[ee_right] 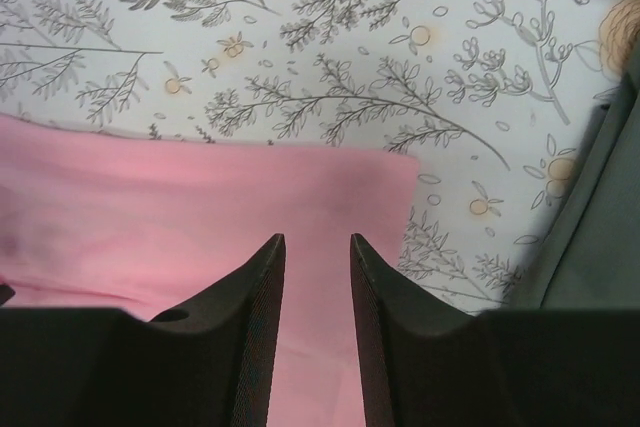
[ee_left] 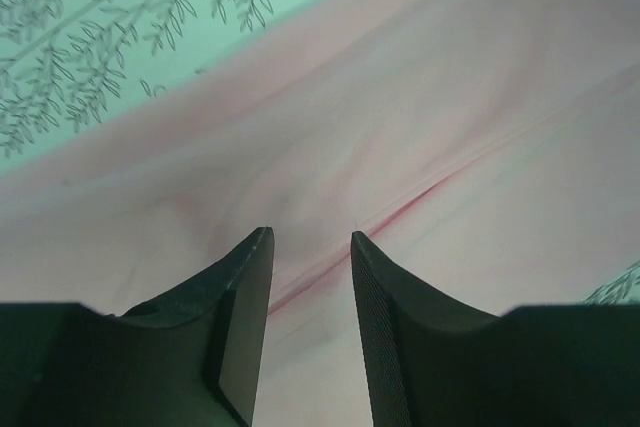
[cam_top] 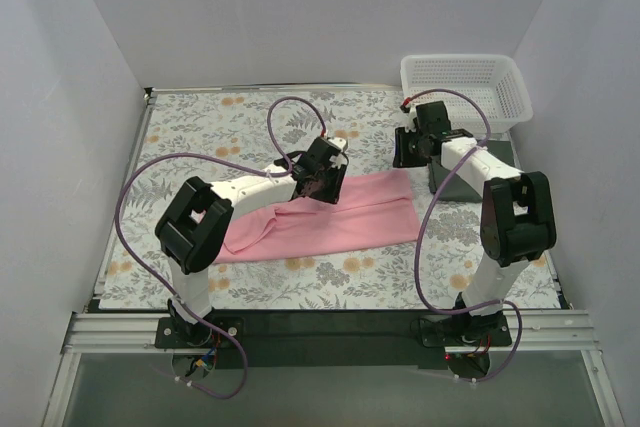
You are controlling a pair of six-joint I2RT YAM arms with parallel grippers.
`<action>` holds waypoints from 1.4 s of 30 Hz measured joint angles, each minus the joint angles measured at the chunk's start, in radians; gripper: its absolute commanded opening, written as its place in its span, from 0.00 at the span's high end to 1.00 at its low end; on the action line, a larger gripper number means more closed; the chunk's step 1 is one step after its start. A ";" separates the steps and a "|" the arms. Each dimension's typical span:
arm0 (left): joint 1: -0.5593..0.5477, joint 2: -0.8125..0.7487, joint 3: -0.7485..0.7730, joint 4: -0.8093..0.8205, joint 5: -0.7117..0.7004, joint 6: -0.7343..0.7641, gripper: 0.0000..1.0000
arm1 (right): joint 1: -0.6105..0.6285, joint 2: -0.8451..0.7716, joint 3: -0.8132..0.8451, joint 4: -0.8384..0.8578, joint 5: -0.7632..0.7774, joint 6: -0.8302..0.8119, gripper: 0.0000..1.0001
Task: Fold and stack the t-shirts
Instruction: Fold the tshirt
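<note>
- The pink t-shirt lies at the middle of the worktop as a long flat band. It slants from lower left to upper right in the overhead view, with a raised fold along its upper left part.
- Its fabric is soft and matte, smooth apart from shallow creases. A thin stitched seam runs diagonally across it in the left wrist view.
- The dark green t-shirt is a flat folded rectangle to the right of the pink one, partly under the right arm. It shows as a dull dark slab at the right edge of the right wrist view.
- The left end effector sits over the upper edge of the pink band. Its two dark ribbed fingers stand a narrow gap apart with nothing between them, and only pink fabric shows below. Whether the tips touch the fabric cannot be told.
- The right end effector is above the right end of the pink band, near its squared corner. Its jaws are likewise slightly parted and hold nothing.
- A pale cloth printed with grey leafy sprigs and small orange blooms covers the worktop.
- A white plastic basket with mesh walls and rounded corners stands in the upper right corner.
</note>
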 measured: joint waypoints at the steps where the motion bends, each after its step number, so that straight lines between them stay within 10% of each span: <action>1: 0.001 -0.002 0.020 -0.003 -0.014 -0.010 0.64 | 0.000 -0.018 -0.012 0.000 -0.010 0.006 0.67; 21: 0.468 -0.355 -0.304 -0.138 -0.169 -0.277 0.62 | 0.027 -0.083 -0.237 -0.012 0.040 0.053 0.70; 42: 0.504 -0.236 -0.340 -0.117 -0.156 -0.330 0.59 | 0.253 -0.084 -0.256 -0.024 0.093 -0.010 0.66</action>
